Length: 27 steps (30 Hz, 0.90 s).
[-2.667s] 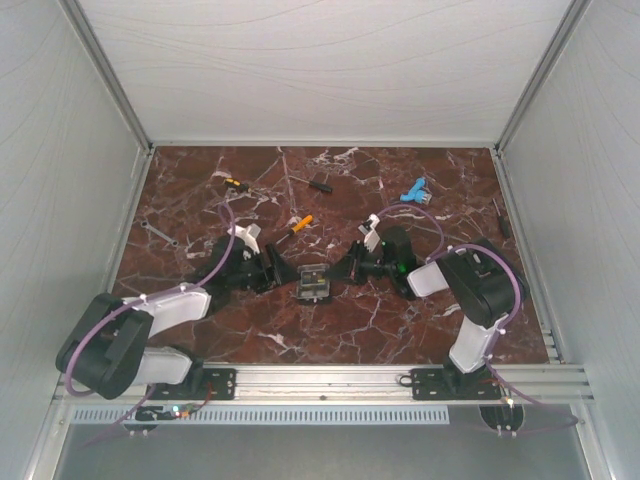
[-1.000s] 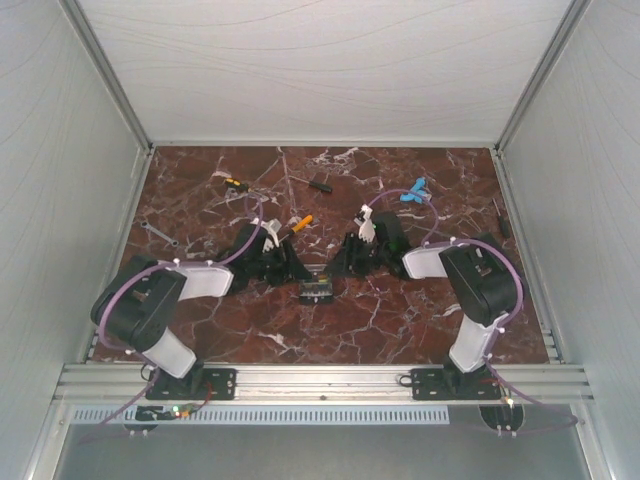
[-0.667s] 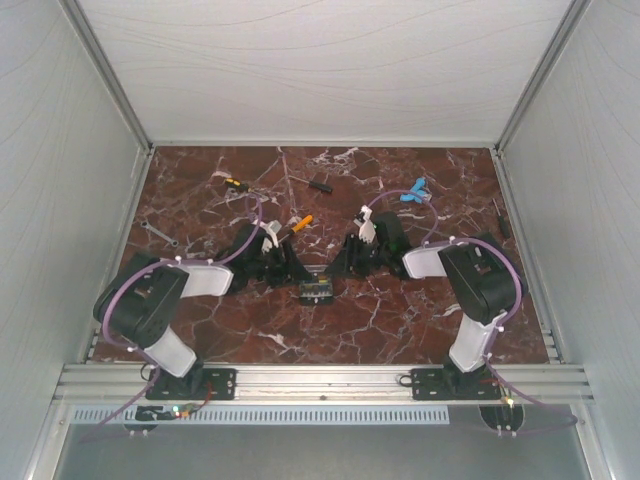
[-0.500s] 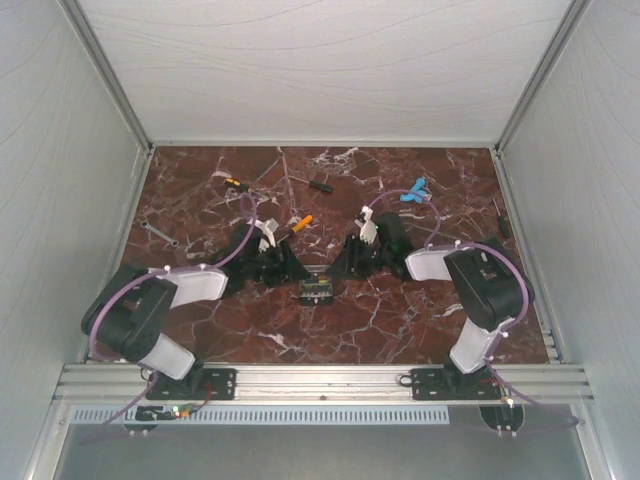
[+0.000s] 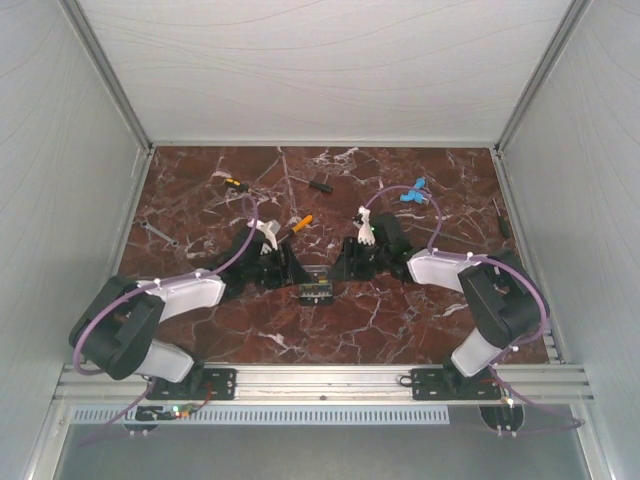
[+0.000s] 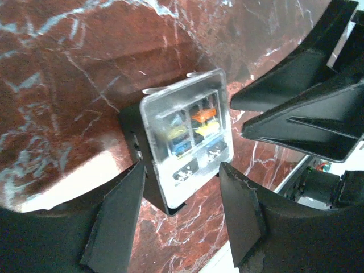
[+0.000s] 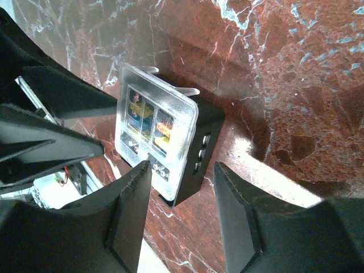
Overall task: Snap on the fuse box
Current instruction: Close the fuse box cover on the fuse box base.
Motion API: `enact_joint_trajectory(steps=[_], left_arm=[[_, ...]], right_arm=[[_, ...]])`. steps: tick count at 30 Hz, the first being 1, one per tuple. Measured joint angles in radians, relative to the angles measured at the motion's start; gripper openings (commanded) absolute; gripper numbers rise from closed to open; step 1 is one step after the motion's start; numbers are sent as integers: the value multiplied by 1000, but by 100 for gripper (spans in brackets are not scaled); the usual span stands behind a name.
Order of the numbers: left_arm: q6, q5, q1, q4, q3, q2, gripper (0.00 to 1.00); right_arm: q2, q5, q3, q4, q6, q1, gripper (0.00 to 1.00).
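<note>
The fuse box (image 5: 316, 291) is seen lying on the red marble table (image 5: 400, 325), just toward 6 o'clk from the table's centre in the top view, btwn the two arms. It is topped by a clear lid (image 6: 187, 128); whether the lid is clicked home cannot be told. Orange, yellow and blue fuses (image 6: 203, 116) are seen through the lid.

The L gripper (image 6: 181, 170) is positioned at the box's 10 o'clk in the top view. Its fingers are held apart, one on each side of the box's near end in the L wrist view. Both tips are seen right against the box's edges, but whether the box is pinched or only straddled cannot be told.

The R gripper (image 7: 181, 168) is positioned at the box's 1 o'clk in the top view. Its fingers are spread too. In the R wrist view a strip of marble is seen btwn the 3 o'clk finger (image 7: 236, 216) and the box's black side wall, so nothing is pinched. The other finger is overlapped w/ the lid's near edge in that view.

Toward 12 o'clk, well apart from the box, loose items are scattered: a yellow-black tool (image 5: 235, 184), a black screwdriver (image 5: 320, 184), an orange-handled tool (image 5: 301, 222), a blue part (image 5: 414, 190) and, at 10 o'clk, a wrench (image 5: 158, 232).
</note>
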Motion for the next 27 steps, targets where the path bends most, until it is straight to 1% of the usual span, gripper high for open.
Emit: enact_joint_trajectory(steps=[2, 5, 10, 14, 18, 21, 24, 27], left_arm=[[-15, 22, -11, 33, -10, 5, 56], [-51, 50, -33, 95, -40, 18, 60], [-115, 59, -121, 171, -74, 63, 67], [-151, 50, -213, 233, -60, 110, 74], [-148, 25, -280, 240, -6, 140, 80], [-132, -11, -296, 221, -1, 110, 82], [-101, -67, -291, 163, -5, 33, 82], [-71, -95, -260, 121, -20, -54, 81]], right_arm=[[-2, 21, 4, -18, -8, 11, 48], [-24, 57, -1, -43, -18, 16, 53], [-143, 115, -60, -78, -29, -9, 60], [-232, 139, -125, -92, -32, -72, 61], [-273, 144, -170, -109, -29, -116, 61], [-291, 132, -202, -110, -16, -118, 61], [-307, 112, -234, -101, 13, -111, 61], [-301, 97, -245, -82, 44, -91, 61]])
